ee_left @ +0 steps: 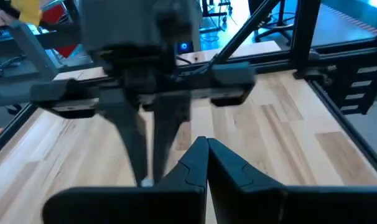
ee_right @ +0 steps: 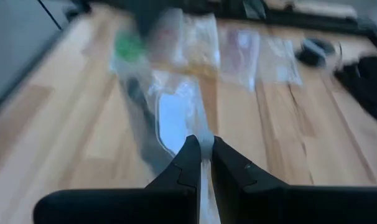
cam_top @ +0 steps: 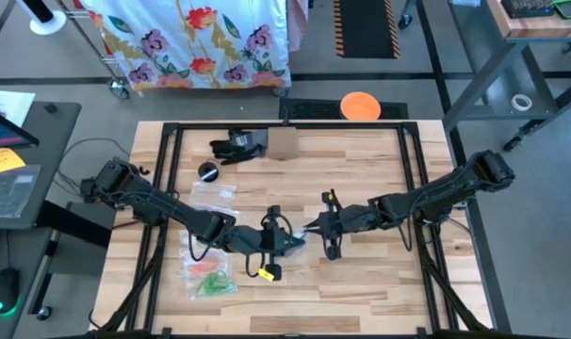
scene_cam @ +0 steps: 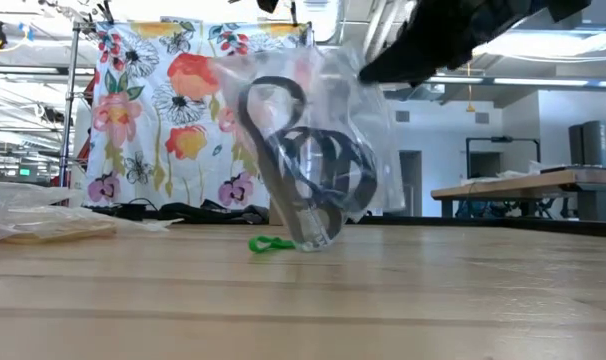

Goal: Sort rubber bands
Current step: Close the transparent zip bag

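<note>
Near the middle of the desk (cam_top: 361, 292), the right tool (ee_right: 201, 149) pinches the edge of a clear bag (scene_cam: 313, 150) that holds dark bands (scene_cam: 313, 165), the bag hanging with its lower corner touching the wood. The left tool (ee_left: 206, 155), just beside it, has its fingers pressed together, and it does not nip the bag. One green band (scene_cam: 268, 243) lies on the desk at the bag's foot, and more green and red bands (cam_top: 210, 278) sit in bags toward the left front.
</note>
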Motion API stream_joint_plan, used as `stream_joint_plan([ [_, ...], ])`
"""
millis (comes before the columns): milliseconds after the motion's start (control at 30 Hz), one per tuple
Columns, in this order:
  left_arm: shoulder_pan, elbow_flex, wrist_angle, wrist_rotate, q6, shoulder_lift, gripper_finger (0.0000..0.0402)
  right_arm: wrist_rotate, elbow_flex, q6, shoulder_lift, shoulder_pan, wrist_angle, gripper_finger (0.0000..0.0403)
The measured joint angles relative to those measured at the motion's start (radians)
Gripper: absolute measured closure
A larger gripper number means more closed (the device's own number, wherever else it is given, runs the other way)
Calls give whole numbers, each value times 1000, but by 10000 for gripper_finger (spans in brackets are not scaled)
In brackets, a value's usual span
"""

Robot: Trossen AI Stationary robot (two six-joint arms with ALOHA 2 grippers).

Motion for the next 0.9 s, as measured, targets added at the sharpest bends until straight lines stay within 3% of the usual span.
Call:
stream_joint_plan([
  [367, 2, -1, -37, -83, -2, -20, 387, -1, 2, 0, -1, 2, 9, 385],
  [567, 14, -3, -66, -61, 89, -3, 318, -1, 2, 0, -1, -1, 14, 385],
  [900, 71, -1, -84, -13, -80, 19, 197, -3, 3, 4, -1, -5, 15, 385],
])
